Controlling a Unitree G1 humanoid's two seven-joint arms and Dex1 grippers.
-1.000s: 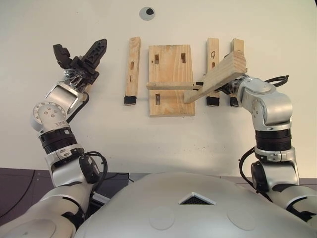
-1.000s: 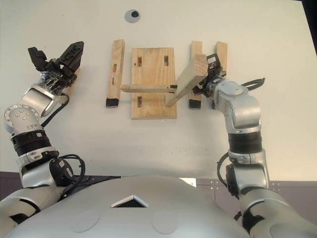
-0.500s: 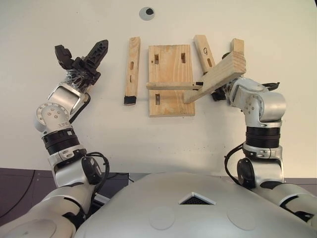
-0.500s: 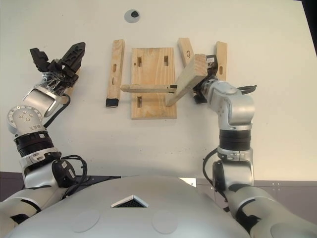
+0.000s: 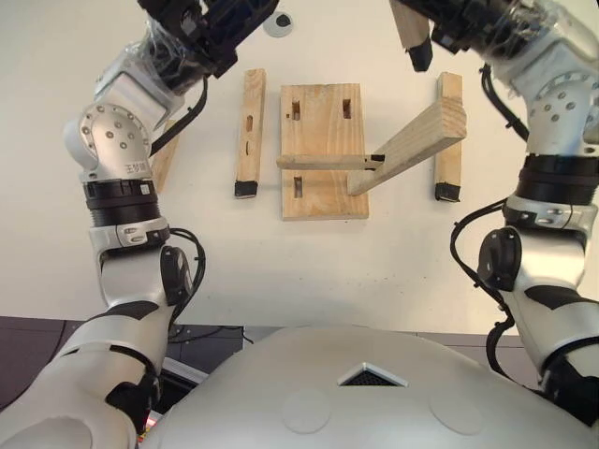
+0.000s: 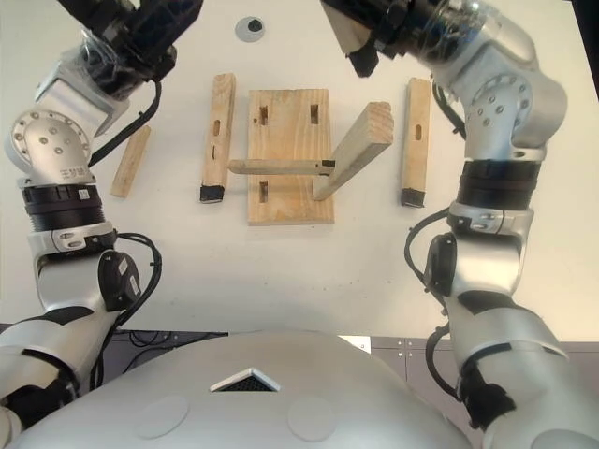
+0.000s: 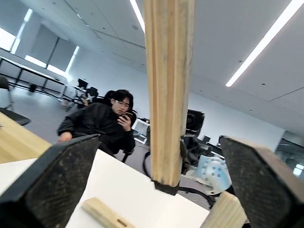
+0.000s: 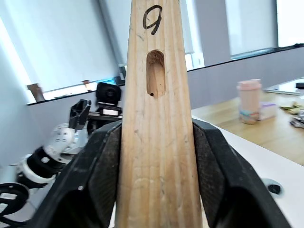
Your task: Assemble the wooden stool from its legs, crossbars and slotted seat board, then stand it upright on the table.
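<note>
The right gripper [image 8: 159, 156] squeezes a wooden stool leg [image 8: 156, 95] between its fingers [image 8: 102, 180], and the left gripper [image 7: 154, 183] has its own spread wide.

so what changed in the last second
The right hand took hold of the leg marked 9 and lifted it clear of the table. The left hand, open, rose too and swung toward the middle. The seat board, the leg-and-crossbar piece resting on it, the left leg and the right leg lie as before.
</note>
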